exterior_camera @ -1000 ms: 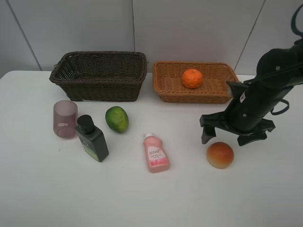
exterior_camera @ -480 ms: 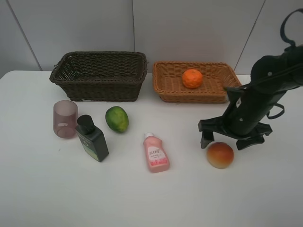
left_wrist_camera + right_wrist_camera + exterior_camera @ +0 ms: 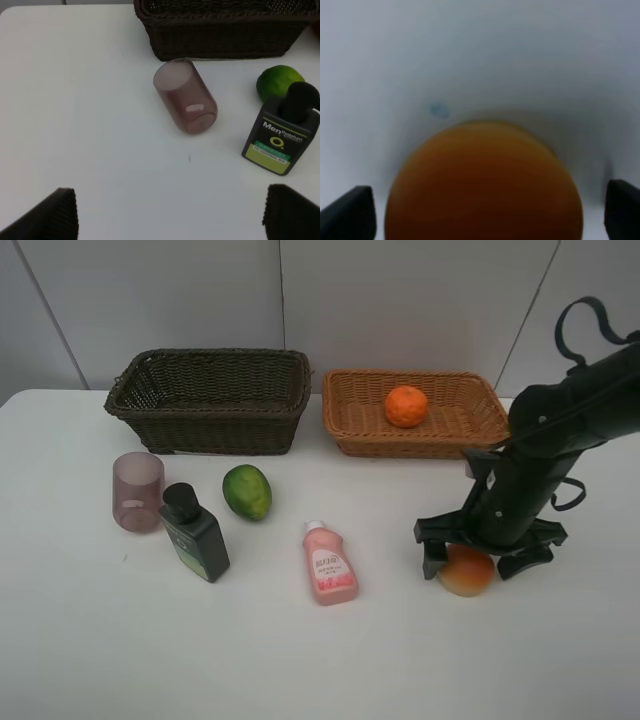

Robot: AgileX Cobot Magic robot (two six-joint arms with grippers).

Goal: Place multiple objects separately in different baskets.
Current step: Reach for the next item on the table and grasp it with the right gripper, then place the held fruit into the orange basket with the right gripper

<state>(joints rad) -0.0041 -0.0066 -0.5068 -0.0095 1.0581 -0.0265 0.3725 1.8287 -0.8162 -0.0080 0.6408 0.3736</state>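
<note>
Baskets, woven wicker: two, side by side at the rear of the white table (image 3: pixel 80 640). The shallow light tan basket (image 3: pixel 400 447) holds one round orange (image 3: pixel 406 406); the deep dark brown basket (image 3: pixel 210 427) stands beside it. Grippers: two, both spread wide. The right gripper (image 3: pixel 476 565) straddles one red-yellow fruit (image 3: pixel 465 578); the left gripper (image 3: pixel 172 215) grips nothing. Loose on the table: one translucent mauve cup (image 3: pixel 137 491), one dark green black-capped bottle (image 3: pixel 195 533), one pink white-capped bottle (image 3: pixel 329 563), one green fruit (image 3: pixel 247 492).

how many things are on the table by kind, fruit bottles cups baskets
Fruit: 3 (orange, green fruit, red-yellow fruit)
Bottles: 2 (pink white-capped bottle, dark green black-capped bottle)
Cups: 1 (mauve cup)
Baskets: 2 (dark brown basket, light tan basket)
Total: 8
</note>
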